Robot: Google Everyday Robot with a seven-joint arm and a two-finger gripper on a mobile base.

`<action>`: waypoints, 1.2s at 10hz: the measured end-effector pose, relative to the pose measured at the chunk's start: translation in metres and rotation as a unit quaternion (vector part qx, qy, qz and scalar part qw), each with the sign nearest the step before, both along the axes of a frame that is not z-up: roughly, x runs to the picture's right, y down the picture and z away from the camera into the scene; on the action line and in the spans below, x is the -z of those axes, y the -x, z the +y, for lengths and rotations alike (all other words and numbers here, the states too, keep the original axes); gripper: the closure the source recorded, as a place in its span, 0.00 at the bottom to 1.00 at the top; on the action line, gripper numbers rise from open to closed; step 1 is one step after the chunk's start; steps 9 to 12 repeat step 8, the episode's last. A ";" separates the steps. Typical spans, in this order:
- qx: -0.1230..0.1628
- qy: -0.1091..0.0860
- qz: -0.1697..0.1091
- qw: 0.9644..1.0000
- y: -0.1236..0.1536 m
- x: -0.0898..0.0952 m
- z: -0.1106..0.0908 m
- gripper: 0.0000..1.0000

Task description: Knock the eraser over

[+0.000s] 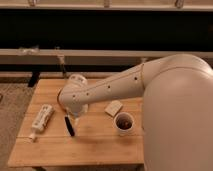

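Observation:
The eraser is a small slim black bar on the wooden table, left of centre, slanting from upper left to lower right. My white arm reaches in from the right, and its wrist hangs over the table's left half. The gripper points down just right of the eraser's upper end; I cannot tell if they touch.
A white tube lies left of the eraser. A flat beige block and a white cup with dark contents sit to the right. An orange bowl's rim peeks out behind the wrist. A dark rail runs behind the table.

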State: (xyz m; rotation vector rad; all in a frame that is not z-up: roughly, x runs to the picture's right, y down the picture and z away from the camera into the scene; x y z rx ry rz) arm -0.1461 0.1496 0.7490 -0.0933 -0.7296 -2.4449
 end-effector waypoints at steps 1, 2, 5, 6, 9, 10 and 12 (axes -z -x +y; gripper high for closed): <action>0.005 -0.004 -0.003 1.000 0.005 0.001 0.002 0.38; 0.009 -0.009 -0.007 1.000 0.009 0.002 0.003 0.38; 0.014 -0.021 -0.033 0.999 0.030 0.022 0.001 0.38; 0.012 -0.022 -0.038 0.999 0.034 0.026 0.000 0.38; 0.000 -0.017 -0.046 0.999 0.033 0.026 -0.002 0.38; 0.000 -0.017 -0.046 0.999 0.033 0.026 -0.002 0.38; 0.000 -0.017 -0.046 0.999 0.033 0.026 -0.002 0.38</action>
